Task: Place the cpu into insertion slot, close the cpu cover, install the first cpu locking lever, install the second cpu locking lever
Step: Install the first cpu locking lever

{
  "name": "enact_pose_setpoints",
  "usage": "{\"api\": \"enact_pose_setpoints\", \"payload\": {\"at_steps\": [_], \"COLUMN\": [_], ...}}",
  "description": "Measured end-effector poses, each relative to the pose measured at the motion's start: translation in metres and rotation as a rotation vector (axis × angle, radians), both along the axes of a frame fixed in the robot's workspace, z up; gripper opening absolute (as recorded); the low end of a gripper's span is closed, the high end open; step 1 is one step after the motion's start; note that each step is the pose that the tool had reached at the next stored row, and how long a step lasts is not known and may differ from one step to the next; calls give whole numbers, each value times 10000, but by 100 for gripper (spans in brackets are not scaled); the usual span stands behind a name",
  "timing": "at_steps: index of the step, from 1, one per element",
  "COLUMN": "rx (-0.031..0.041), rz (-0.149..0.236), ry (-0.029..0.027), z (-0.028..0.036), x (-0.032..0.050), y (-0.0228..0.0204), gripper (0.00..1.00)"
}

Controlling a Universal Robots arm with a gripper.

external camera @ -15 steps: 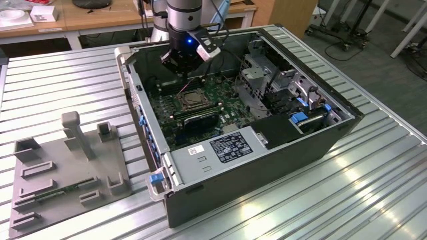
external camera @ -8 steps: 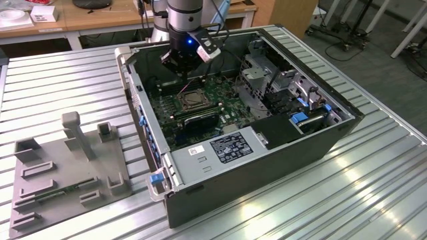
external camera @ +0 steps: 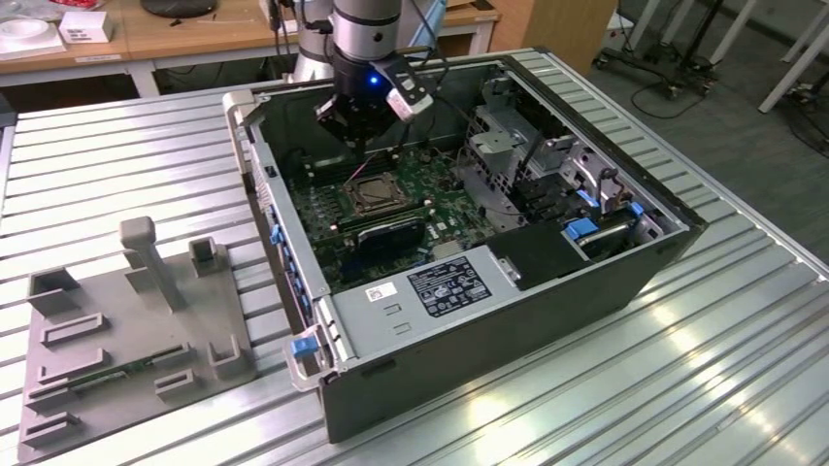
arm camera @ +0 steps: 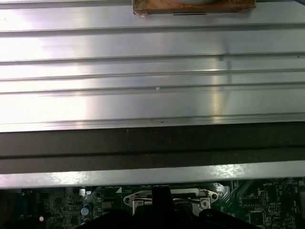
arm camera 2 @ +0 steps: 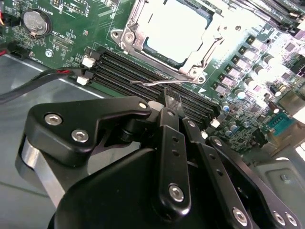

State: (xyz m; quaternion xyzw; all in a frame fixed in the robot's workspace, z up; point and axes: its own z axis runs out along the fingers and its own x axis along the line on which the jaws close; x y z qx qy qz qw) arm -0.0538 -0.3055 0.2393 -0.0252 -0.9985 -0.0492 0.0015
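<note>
Clenched on nothing, the pincer [arm camera 2: 172, 101] sits at the wire locking lever [arm camera 2: 147, 84] beside the closed cpu cover [arm camera 2: 209, 45], where a square, steady press likely prevents slipping onto the memory slots [arm camera 2: 124, 67].

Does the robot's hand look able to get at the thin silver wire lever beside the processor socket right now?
Likely yes. The hand sits close to the thin silver wire lever, which lies over the long black memory slots beside the silver square cover frame, with nothing between them.
</note>
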Motion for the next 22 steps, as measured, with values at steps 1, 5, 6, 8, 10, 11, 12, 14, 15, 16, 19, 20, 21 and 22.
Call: {"api": "enact_pose_setpoints", "payload": {"at_steps": [1,5,6,8,10,11,12,14,15,16,19,20,21,22], "rx": [-4,-25,12,35,36,47,71,120,121,123,376,528,640,680], "rz": [0,2,2,2,2,3,3,4,5,4,10,14,17,18], "ry": [124,471,483,486,487,488,489,488,488,487,487,487,488,488], "z": [0,-2,-2,-3,-3,-3,-4,-3,-4,-4,-8,-8,-8,-8], "x": [26,93,95,96,97,97,97,97,97,97,97,97,97,97], "y": [0,-1,-1,0,-5,-16,-28,-48,-53,-58,-71,-75,-78,-81], "gripper": [11,11,11,11,11,11,11,11,11,11,11,11,11,11]}}
